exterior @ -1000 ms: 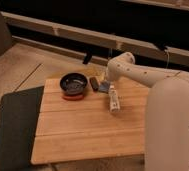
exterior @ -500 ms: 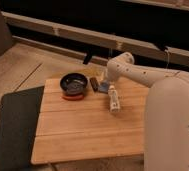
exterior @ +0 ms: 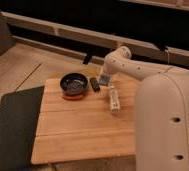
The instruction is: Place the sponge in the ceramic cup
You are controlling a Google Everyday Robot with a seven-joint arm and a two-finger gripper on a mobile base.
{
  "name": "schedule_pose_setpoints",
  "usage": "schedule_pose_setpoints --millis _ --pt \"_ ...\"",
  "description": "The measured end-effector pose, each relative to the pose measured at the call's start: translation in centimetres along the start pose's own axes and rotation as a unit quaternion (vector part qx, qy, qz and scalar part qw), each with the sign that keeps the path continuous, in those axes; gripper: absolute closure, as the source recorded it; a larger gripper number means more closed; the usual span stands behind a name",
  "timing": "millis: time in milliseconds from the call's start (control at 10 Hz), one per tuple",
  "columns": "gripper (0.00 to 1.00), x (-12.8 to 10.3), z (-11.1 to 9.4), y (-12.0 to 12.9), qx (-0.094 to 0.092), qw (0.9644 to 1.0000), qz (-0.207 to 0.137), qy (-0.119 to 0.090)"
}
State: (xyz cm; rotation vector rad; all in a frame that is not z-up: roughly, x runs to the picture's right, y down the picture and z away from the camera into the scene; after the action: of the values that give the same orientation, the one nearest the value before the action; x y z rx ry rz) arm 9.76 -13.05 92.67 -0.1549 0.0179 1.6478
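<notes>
The blue-grey sponge [exterior: 105,80] is held in my gripper above the back of the wooden table [exterior: 83,130], just right of a small black block [exterior: 94,83]. My gripper [exterior: 107,76] is at the end of the white arm [exterior: 119,61], directly at the sponge and reaching down from the right. It holds the sponge. The ceramic cup is out of view, possibly hidden behind the arm.
A dark bowl [exterior: 74,83] on a reddish-orange saucer stands left of the black block. A long white bar [exterior: 114,100] lies in front of the sponge. My white body [exterior: 165,125] fills the right side. A dark mat [exterior: 15,125] lies left of the table.
</notes>
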Motion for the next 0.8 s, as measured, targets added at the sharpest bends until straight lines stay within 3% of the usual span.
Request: schedule_pose_setpoints --millis 300,800 --pt "1.00 -4.0 0.2 -2.4 0.017 0.9993 -0.003 -0.034" --pt "1.00 -8.5 1.3 -6.4 0.005 0.9967 0.001 -0.081"
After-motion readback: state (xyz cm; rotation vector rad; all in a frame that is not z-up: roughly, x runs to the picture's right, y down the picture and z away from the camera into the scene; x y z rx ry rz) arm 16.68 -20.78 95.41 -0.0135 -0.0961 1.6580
